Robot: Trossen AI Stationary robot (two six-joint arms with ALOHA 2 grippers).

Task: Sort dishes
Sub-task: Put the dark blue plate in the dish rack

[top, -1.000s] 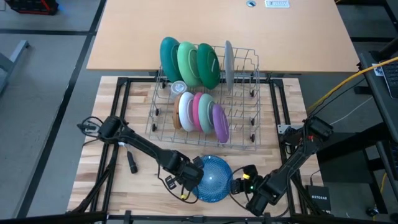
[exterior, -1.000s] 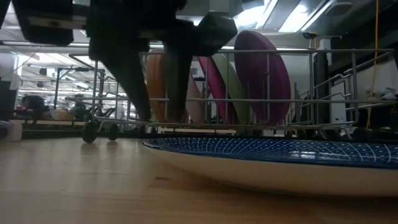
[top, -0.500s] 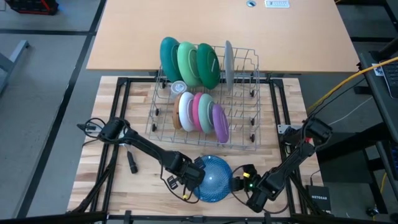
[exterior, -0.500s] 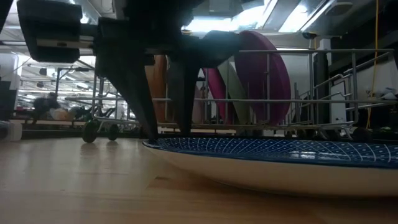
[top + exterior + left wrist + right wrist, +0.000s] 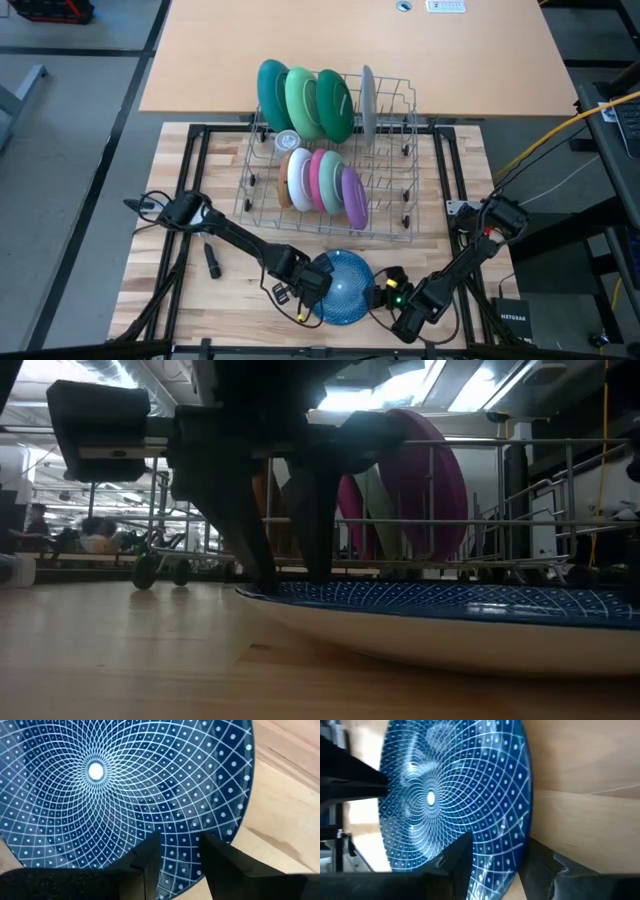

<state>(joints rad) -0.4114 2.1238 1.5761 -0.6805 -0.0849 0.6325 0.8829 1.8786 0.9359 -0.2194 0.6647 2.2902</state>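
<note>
Left gripper [image 5: 318,287] low at bottom centre of the high view, fingers [image 5: 150,857] parted. Right gripper [image 5: 383,295] just right of it, fingers [image 5: 462,855] likewise parted.

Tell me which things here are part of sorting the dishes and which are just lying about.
Part of the job:
blue plate, on the table between both grippers
teal and green dishes, in the rack
white, pink, purple dishes, in the rack
rack

Lying about:
black cable
yellow cable

a blue patterned plate [image 5: 340,286] lies flat on the wooden table, in front of the rack. teal [image 5: 271,88] and green [image 5: 300,100] dishes stand on edge (a grey one [image 5: 368,100] beside them). nearer, white [image 5: 299,178], pink [image 5: 323,178] and purple [image 5: 352,196] ones lean upright.
</note>
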